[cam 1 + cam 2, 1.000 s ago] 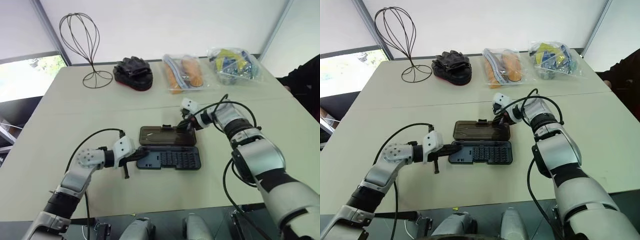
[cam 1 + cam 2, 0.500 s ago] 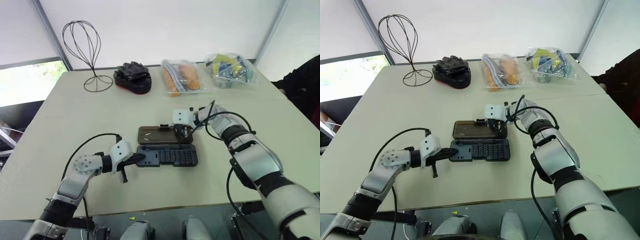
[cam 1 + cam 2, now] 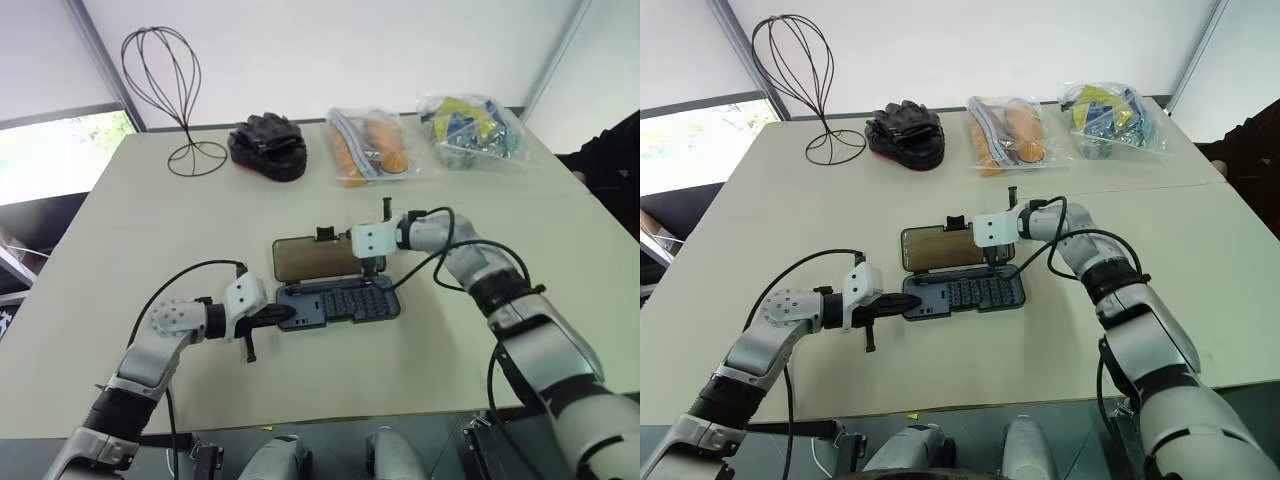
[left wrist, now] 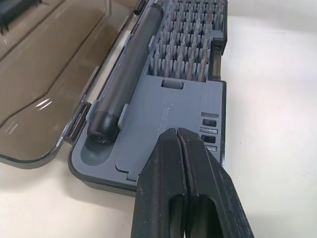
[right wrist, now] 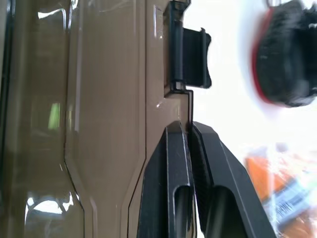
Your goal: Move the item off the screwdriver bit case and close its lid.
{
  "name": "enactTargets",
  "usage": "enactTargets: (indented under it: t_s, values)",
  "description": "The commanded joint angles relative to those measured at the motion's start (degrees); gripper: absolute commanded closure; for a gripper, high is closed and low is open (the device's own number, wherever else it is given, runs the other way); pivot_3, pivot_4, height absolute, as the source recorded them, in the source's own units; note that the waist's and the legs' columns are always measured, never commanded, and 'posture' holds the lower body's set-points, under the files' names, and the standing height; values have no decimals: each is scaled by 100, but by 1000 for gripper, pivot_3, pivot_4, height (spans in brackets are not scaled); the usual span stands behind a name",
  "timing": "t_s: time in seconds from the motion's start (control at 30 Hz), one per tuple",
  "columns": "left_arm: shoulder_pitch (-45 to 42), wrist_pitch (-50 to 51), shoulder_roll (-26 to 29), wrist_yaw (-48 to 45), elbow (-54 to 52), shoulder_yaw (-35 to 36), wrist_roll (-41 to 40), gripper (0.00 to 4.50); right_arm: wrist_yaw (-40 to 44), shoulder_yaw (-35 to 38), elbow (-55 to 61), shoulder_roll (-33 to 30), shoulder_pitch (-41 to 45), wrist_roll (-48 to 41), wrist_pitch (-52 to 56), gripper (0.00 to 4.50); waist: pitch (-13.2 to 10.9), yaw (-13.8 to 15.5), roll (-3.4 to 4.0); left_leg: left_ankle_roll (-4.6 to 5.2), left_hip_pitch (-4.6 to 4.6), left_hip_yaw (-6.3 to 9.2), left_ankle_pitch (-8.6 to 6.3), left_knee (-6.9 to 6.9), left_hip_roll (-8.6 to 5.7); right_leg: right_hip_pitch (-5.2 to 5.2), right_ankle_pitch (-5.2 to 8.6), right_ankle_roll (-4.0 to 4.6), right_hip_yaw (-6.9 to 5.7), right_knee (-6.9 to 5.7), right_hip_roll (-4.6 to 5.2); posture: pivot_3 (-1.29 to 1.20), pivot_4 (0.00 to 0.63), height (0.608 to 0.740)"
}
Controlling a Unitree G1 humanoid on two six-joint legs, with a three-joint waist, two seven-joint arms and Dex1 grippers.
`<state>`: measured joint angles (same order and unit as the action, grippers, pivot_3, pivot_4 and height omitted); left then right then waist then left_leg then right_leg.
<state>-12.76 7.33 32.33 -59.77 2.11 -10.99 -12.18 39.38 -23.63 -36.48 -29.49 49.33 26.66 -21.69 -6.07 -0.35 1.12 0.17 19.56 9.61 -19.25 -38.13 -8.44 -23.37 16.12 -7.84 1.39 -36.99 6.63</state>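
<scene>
A pale beige desk [image 3: 120,250] with a faint seam running across its far half fills the scene, set against a plain white wall with a grey slanted post at each side and a bright window low on the left. Near the middle of the desk lies the screwdriver bit case [image 3: 338,303], its grey-blue tray flat on the surface with rows of small bits and a dark driver handle [image 4: 124,82] resting in the slot along its hinge side. The lid [image 3: 312,256] is raised at an angle off the desk on the tray's far side, its black latch tab [image 5: 190,50] on the upper edge. The right pincer [image 5: 189,131] is closed on the lid's far edge just beside the latch tab, gripping the brown panel between its two black fingers. The left pincer [image 4: 179,144] is closed with nothing between its fingers, its tip resting on the near left corner of the tray. Along the far side of the desk stand a black wire head form [image 3: 165,95] on the left, a black and red item [image 3: 267,147] beside it, then two clear plastic bags [image 3: 368,145] with colourful contents toward the right.
</scene>
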Motion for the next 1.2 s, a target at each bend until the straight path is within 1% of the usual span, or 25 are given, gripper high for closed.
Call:
enactTargets:
  t_s: [0.03, 0.1, 0.17, 0.27, 0.33, 0.37, 0.43, 0.5, 0.53, 0.6, 0.67, 0.77, 0.87, 0.9, 1.0, 1.1, 1.2]
  values:
    - [207, 305, 70, 5, 171, -114, 113, 4500, -369, 364, 1162, -188, -367, 164, 563, 4448, -4, 10, -4, 0, 1, 0, 0, 0, 0, 0, 0, 0, 0, 0, 1, 0, 150, 740]
    - [236, 468, 68, 11, 51, -58, -10, 4500, -483, 386, 1615, -206, -598, 269, 764, 4448, -8, 2, -5, 0, 5, -1, 0, 2, 1, -2, 0, 0, 1, 1, 3, 0, 150, 740]
    - [260, 842, 25, 62, -211, 72, -284, 4500, -648, 398, 1932, -227, -774, 414, 872, 4448, -19, -5, -10, 0, 5, -2, 0, 4, 2, -2, 1, -1, 1, 1, 4, 0, 150, 740]
    - [291, 1796, -84, 265, -905, 423, -1051, 4500, -814, 412, 2201, -268, -956, 532, 960, 4448, -55, -15, -25, 0, 7, -3, 0, 4, 3, -4, 1, -1, 1, 1, 4, 0, 150, 740]
    - [242, 2640, -207, 540, -1445, 854, -1857, 4500, -884, 415, 2264, -293, -1025, 559, 986, 4448, -90, -22, -47, 0, 21, -2, 0, 3, 4, -17, 1, -1, 2, 0, 3, 0, 150, 740]
    - [217, 2930, -246, 650, -1612, 1004, -2125, 4500, -909, 414, 2277, -303, -1042, 567, 992, 4448, -98, -21, -59, -1, 44, -2, 1, -2, 5, -36, 1, -2, 2, -3, 3, 0, 150, 740]
    - [-14, 3513, -444, 1081, -1826, 1564, -2918, 4500, -991, 399, 2267, -347, -1067, 608, 949, 4448, -116, -38, -85, -9, 102, -2, 7, -16, 6, -96, 0, -2, 1, -13, 2, 0, 150, 740]
    - [-445, 3660, -755, 1723, -1762, 2189, -3439, 4500, -1055, 381, 2265, -384, -1090, 629, 908, 4448, -124, -36, -96, -12, 107, -2, 9, -15, 8, -104, 0, -2, -3, -18, 3, 0, 150, 740]
    - [-643, 3569, -895, 2014, -1664, 2401, -3470, 4500, -1062, 383, 2266, -380, -1104, 602, 913, 4448, -129, -35, -105, -16, 108, -2, 11, -16, 9, -104, 0, -2, -6, -17, 2, 0, 150, 740]
    - [-962, 3372, -1076, 2366, -1434, 2654, -3423, 4500, -1128, 353, 2261, -379, -1109, 619, 838, 4448, -134, -39, -114, -20, 106, -6, 14, -16, 12, -101, 0, -2, -9, -11, 2, 0, 150, 740]
    - [-1339, 2858, -1085, 2653, -796, 2620, -2814, 4500, -1223, 316, 2248, -377, -1098, 659, 697, 4448, -135, -47, -115, -21, 101, -15, 14, -13, 12, -98, 0, -2, -8, -10, 4, 0, 150, 740]
    - [-1811, 1897, -867, 2891, 476, 2151, -1596, 4500, -1302, 318, 2285, -319, -1085, 643, 625, 4448, -137, -47, -119, -24, 99, -16, 16, -10, 12, -99, 0, -2, -10, -8, 0, 0, 150, 740]
    - [-2202, 1264, -790, 2715, 1567, 1785, -966, 4500, -1331, 303, 2359, -279, -1081, 658, 601, 4448, -139, -57, -121, -25, 100, -18, 16, -7, 13, -103, 0, -2, -10, -8, -2, 0, 150, 740]
    - [-2364, 988, -804, 2583, 2007, 1657, -777, 4500, -1332, 303, 2391, -269, -1088, 657, 601, 4448, -140, -58, -124, -24, 102, -18, 16, -7, 13, -105, 0, -2, -12, -8, -6, 0, 150, 740]
    - [-2799, 440, -928, 1714, 3239, 1307, -521, 4500, -1332, 306, 2468, -251, -1129, 656, 626, 4448, -141, -46, -125, -25, 108, -15, 16, -9, 12, -109, 0, -3, -19, -9, -10, 0, 150, 740]
    - [-3012, 467, -1000, 584, 3866, 1134, -603, 4500, -1317, 290, 2516, -228, -1153, 672, 636, 4448, -141, -69, -125, -24, 110, -16, 16, -10, 11, -110, 0, -3, -20, -9, -9, 0, 150, 740]
    - [-3177, 764, -986, -410, 4283, 1079, -733, 4500, -1235, 282, 2591, -197, -1174, 648, 688, 4448, -141, -121, -125, -24, 122, -16, 16, -9, 13, -127, 0, -3, -20, -14, -11, 0, 150, 740]
